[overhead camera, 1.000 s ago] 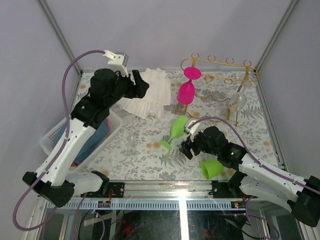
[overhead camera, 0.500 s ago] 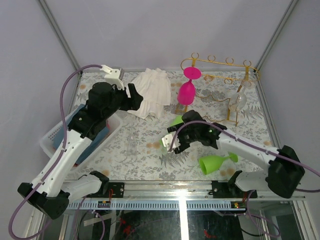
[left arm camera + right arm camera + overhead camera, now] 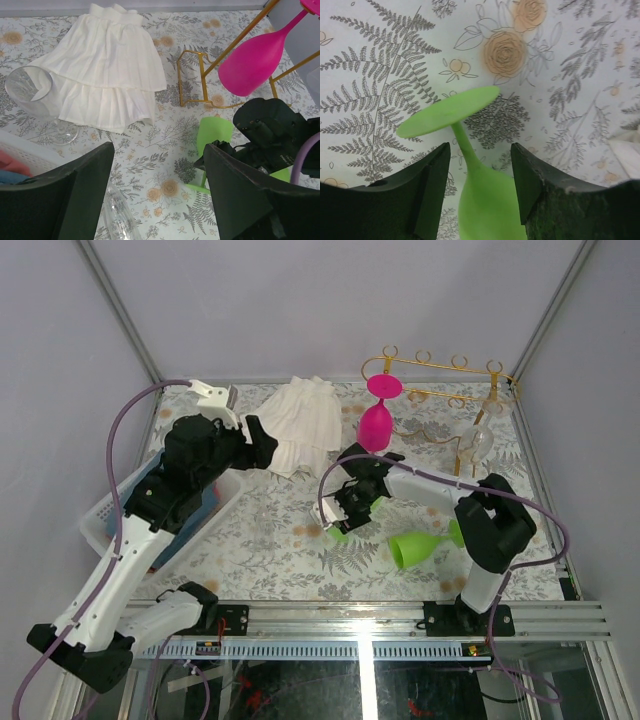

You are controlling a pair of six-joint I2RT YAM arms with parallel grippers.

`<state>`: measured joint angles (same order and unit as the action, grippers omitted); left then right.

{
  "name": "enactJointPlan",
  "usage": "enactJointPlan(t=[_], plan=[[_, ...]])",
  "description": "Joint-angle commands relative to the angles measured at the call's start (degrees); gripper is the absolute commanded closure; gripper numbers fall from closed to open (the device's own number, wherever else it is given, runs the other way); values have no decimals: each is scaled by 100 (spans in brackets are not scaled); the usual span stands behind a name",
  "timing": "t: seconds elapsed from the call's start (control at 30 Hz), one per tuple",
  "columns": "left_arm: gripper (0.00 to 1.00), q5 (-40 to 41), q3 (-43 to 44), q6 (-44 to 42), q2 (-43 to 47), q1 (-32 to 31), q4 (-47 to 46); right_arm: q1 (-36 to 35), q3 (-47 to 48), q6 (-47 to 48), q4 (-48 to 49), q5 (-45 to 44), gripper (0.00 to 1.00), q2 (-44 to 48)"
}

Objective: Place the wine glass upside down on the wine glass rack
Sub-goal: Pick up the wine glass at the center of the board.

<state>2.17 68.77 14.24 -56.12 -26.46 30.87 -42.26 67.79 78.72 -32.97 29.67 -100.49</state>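
Right gripper [image 3: 480,152] straddles green wine glass [image 3: 487,200], seemingly untouched, near rack [image 3: 440,394].

Both arms share one build: white plastic link shells between chunky black joint housings. The left arm [image 3: 112,565] fills the left side of the top view and carries a white bracket [image 3: 215,393] by its wrist. The right arm [image 3: 432,485] lies centre right. A thin purple cable [image 3: 118,435] loops loosely along each. In the wrist views the fingers [image 3: 75,195] are matte black wedges with rounded edges.
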Motion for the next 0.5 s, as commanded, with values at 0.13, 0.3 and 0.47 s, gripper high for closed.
enactJointPlan(t=[0.13,0.3,0.47], plan=[[28,80,-137,-6,98,53,-18,27,173,37,-316,-79,55,-275],[28,68,-251,51,167,57,-110,31,117,-244,-168,-201,80,-336],[28,59,-294,68,204,53,-184,25,-34,-722,244,40,97,60]])
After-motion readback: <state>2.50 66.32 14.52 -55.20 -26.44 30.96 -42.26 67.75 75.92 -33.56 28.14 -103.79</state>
